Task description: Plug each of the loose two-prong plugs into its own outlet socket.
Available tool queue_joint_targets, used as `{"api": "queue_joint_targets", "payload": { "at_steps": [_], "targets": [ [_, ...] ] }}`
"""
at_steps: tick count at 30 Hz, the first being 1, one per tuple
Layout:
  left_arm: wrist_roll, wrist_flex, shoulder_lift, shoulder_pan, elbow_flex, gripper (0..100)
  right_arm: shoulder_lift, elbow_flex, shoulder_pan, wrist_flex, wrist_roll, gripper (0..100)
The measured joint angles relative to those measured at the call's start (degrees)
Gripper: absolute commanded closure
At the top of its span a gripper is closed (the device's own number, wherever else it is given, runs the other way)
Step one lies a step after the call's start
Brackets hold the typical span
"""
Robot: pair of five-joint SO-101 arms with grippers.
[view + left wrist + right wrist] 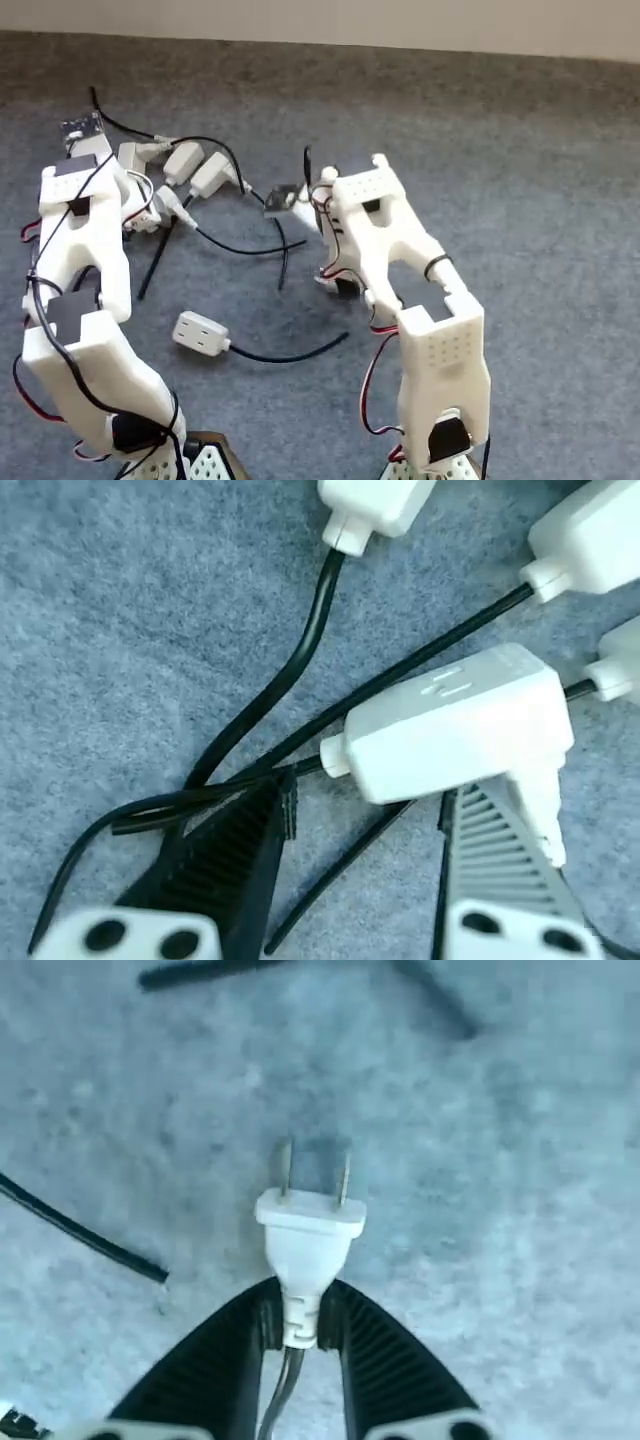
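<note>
My right gripper [300, 1308] is shut on the neck of a white two-prong plug [308, 1228], whose prongs point away over the grey carpet. In the high view this gripper [290, 200] sits mid-floor beside crossed black cords. My left gripper [370, 805] is open, its black fingers [240, 850] on either side of the near end of a white outlet socket [455, 725] that lies on black cords. In the high view it [150, 212] is at the cluster of white pieces far left. One more white outlet socket [195, 332] lies alone in front.
Several other white plug or socket bodies [183, 160] [212, 175] lie in the far-left cluster, three of them also in the left wrist view [375, 500] [590, 545]. Black cords [250, 248] cross the carpet between the arms. Open carpet [540, 180] lies right.
</note>
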Motion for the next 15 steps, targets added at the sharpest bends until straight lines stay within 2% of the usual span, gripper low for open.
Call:
{"api": "queue_joint_targets", "payload": {
  "at_steps": [2, 7, 10, 12, 15],
  "targets": [
    [0.0, -0.4, 0.4, -0.1, 0.0, 76, -0.3, 2.6, 0.1, -2.3, -0.5, 97.0],
    [-3.1, -0.5, 0.4, -0.2, 0.0, 76, -1.2, 6.2, -0.1, -8.2, -9.8, 82.4],
    [-4.0, -0.5, 0.4, -0.2, 0.0, 76, -1.2, 6.7, -0.2, -9.3, -12.5, 87.8],
    [-4.0, -0.5, 0.4, -0.2, 0.0, 76, -1.2, 6.7, -0.3, -9.6, -13.4, 98.8],
    [-4.2, -0.5, 0.4, -0.2, 0.0, 76, -1.3, 6.7, 0.1, -11.4, -16.7, 99.4]
  ]
}}
